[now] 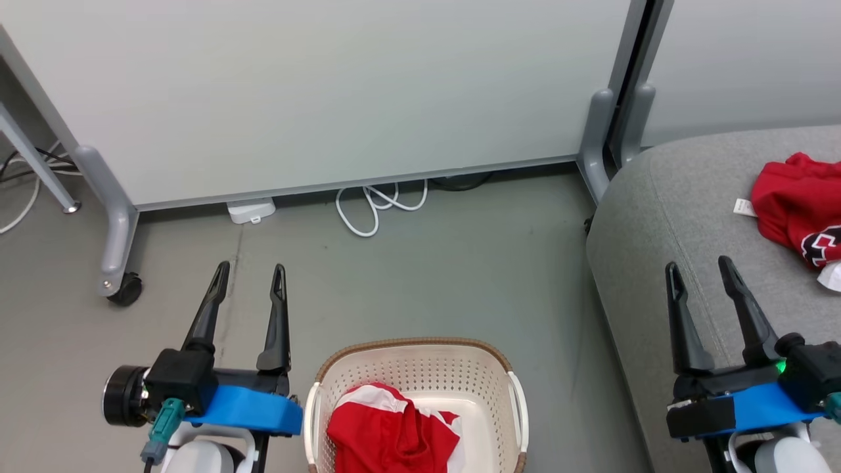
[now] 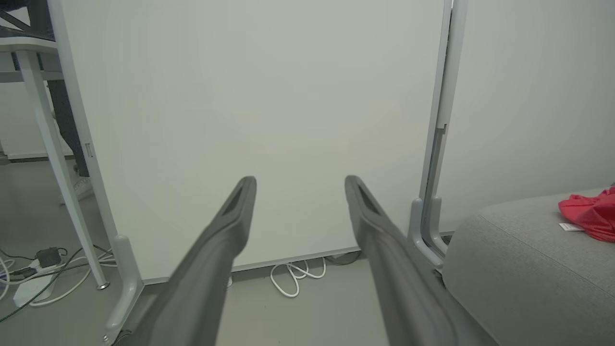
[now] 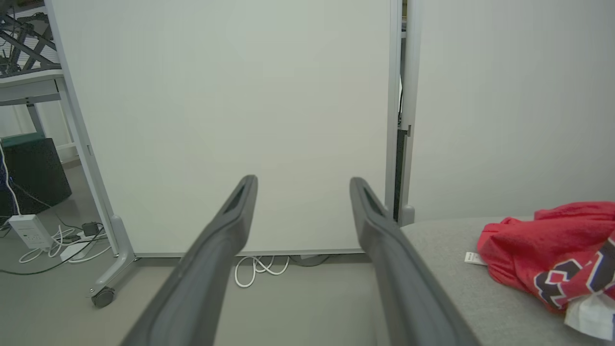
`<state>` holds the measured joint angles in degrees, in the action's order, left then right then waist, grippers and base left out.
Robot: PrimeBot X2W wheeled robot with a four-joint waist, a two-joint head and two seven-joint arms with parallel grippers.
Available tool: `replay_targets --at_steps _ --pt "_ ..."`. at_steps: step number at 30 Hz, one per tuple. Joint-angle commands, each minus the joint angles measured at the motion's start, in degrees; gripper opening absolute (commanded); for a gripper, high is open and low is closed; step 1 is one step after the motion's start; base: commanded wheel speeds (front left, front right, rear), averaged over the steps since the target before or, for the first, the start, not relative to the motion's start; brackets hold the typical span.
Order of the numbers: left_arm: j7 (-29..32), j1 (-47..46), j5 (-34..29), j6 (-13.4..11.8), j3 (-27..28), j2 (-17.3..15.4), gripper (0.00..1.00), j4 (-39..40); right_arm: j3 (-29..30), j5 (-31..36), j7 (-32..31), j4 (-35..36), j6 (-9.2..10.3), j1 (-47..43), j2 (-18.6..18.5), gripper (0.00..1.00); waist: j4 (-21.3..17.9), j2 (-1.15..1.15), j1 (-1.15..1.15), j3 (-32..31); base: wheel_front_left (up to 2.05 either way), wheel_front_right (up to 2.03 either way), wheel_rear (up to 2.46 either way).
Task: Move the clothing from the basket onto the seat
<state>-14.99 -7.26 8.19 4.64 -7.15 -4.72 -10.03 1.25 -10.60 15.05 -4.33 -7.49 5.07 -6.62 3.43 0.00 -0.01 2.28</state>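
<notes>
A red garment with white trim [image 1: 387, 430] lies bunched in the left part of the cream basket [image 1: 460, 368] at the bottom centre. A second red garment with black-and-white lettering and a white tag [image 1: 798, 203] lies on the grey seat [image 1: 663, 217] at the right; it also appears as a red heap [image 2: 588, 214] and, closer, as lettered red cloth [image 3: 552, 257]. My left gripper [image 1: 251, 272] is open over the floor, left of the basket. My right gripper [image 1: 698, 266] is open above the seat's front left part, left of that garment. Both hold nothing.
White partition panels on grey wheeled feet [image 1: 118, 249] stand behind. A coiled white cable [image 1: 371, 207] and a white adapter [image 1: 251, 210] lie on the floor at their base. A table leg [image 1: 39, 171] and more cables sit far left. Bare grey floor separates basket and panels.
</notes>
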Motion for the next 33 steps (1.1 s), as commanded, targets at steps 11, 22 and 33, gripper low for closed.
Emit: replay_targets --at_steps 11,22,33 --pt "-0.3 2.6 -1.4 1.7 2.3 1.2 1.0 -1.0 0.1 -0.2 0.2 -2.3 -0.01 -3.4 2.1 1.0 1.1 0.0 0.01 -1.5 0.0 0.0 0.0" --pt "-0.3 2.0 -2.2 2.4 3.3 1.7 1.0 -1.1 -0.1 0.1 0.2 -2.2 -0.01 -2.9 2.5 1.0 1.1 0.0 0.01 -1.1 0.0 0.0 0.0" --pt "-0.3 -3.3 -3.5 2.9 -1.3 0.7 1.0 -4.3 -0.1 0.2 0.2 -1.1 -0.01 -0.3 2.3 1.0 0.0 0.0 0.01 2.2 0.0 0.0 0.0"
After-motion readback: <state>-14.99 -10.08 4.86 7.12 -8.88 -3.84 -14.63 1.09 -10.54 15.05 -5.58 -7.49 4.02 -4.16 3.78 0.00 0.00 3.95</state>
